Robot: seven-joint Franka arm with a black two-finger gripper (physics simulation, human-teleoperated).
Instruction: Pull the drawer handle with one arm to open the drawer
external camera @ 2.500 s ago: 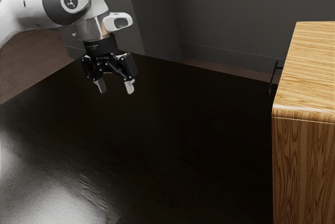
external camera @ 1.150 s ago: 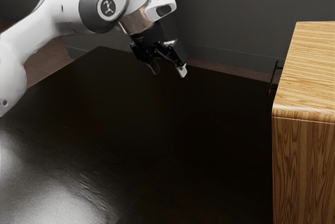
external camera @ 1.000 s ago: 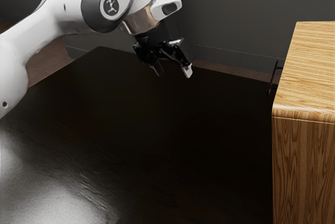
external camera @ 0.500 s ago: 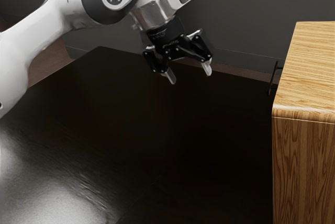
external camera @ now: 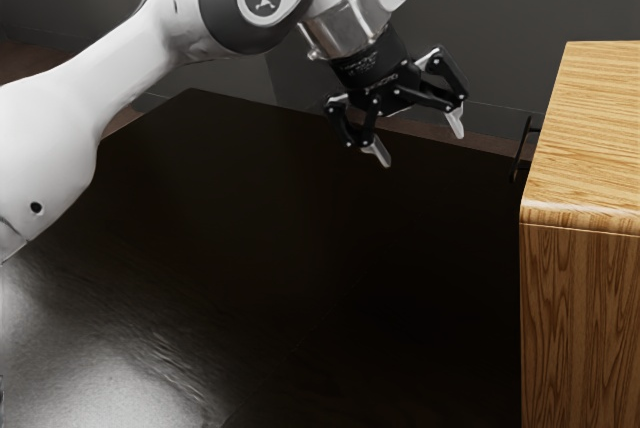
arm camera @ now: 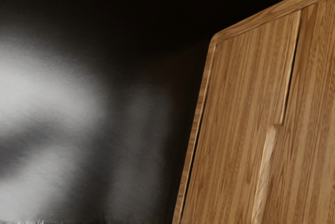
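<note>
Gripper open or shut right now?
Open: on the gripper both fingers stand wide apart, nothing between them, short of the drawer handle.

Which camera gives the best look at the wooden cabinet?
The wrist view: the cabinet shows a broad face with panel seams and a long raised strip. The exterior view catches its top and one side at that view's right edge, with a dark handle poking out.

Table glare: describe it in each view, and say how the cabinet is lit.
Exterior view: the dark glossy table carries a pale glare patch at the view's lower left, while the cabinet is warmly lit against a dim room. Wrist view: broad, soft white glare spreads across the table beside the evenly lit cabinet.
</note>
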